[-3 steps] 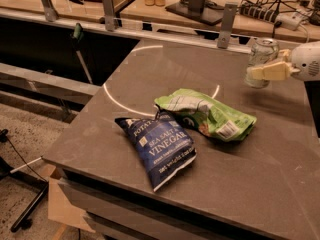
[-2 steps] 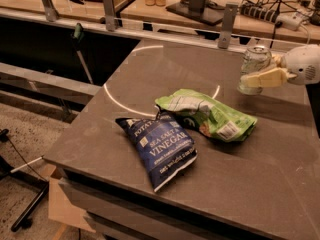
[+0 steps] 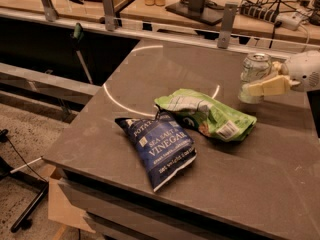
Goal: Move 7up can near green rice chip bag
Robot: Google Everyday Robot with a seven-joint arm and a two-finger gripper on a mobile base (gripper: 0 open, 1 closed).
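At the frame's right edge, the end effector (image 3: pixel 253 87) clamps the can (image 3: pixel 256 66) — near the green bag (image 3: pixel 210 115), above the table (image 3: pixel 150 69).

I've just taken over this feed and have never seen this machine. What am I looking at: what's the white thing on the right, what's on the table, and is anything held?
A single camera looks down across a grey table. The white thing at the right edge is the robot's arm. It ends in a two-finger gripper, whose cream fingers are closed around a small drink can. A green chip bag lies mid-table, and a dark blue chip bag touches its left end. The can is to the right of the green bag and apart from it.
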